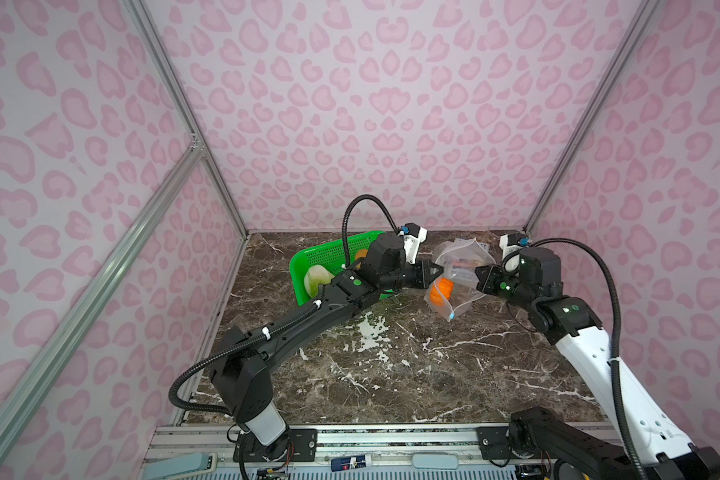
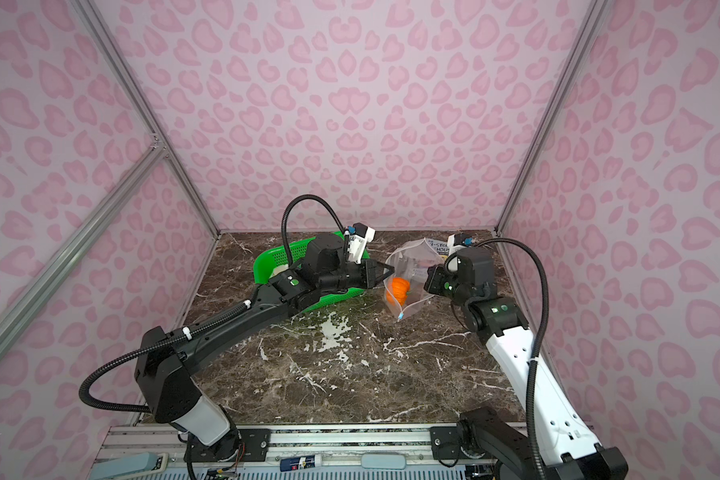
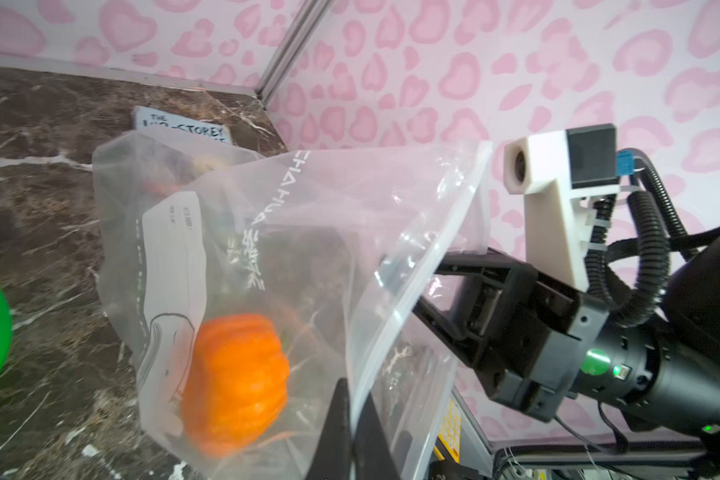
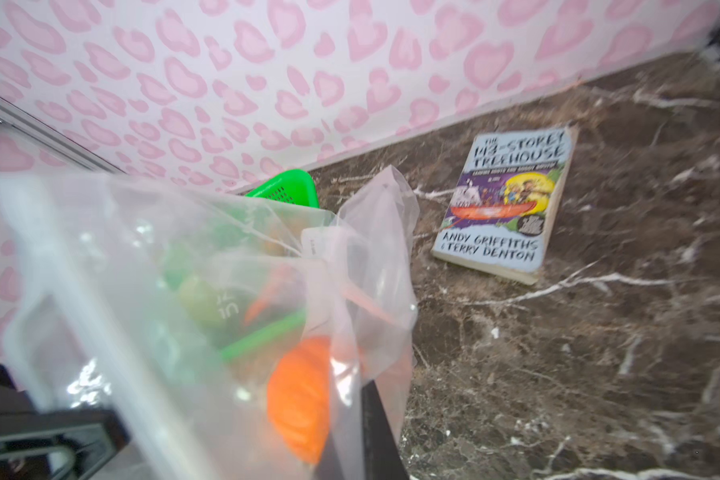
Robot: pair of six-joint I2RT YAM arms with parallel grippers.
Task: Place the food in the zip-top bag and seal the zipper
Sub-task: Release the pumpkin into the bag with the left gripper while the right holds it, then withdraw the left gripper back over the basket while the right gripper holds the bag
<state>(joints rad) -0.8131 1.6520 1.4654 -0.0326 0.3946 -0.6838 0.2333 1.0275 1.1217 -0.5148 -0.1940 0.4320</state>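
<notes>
The clear zip-top bag (image 1: 462,255) (image 2: 412,262) hangs above the marble table between my two grippers. My left gripper (image 1: 438,271) (image 2: 387,271) (image 3: 352,415) is shut on the bag's film beside the zipper (image 3: 412,282). My right gripper (image 1: 476,276) (image 2: 427,278) (image 4: 350,436) is shut on the opposite side of the bag (image 4: 142,270). An orange pumpkin (image 1: 441,291) (image 2: 399,287) (image 3: 235,382) (image 4: 300,399) rests low inside it. The blue slider tab (image 1: 451,317) (image 2: 400,318) hangs at the lowest corner. A white-green cabbage (image 1: 316,278) lies in the basket.
A green mesh basket (image 1: 308,257) (image 2: 267,259) stands at the back left, partly under my left arm. A paperback book (image 4: 508,203) (image 3: 184,124) lies flat at the back right near the wall. Pink patterned walls enclose the table on three sides.
</notes>
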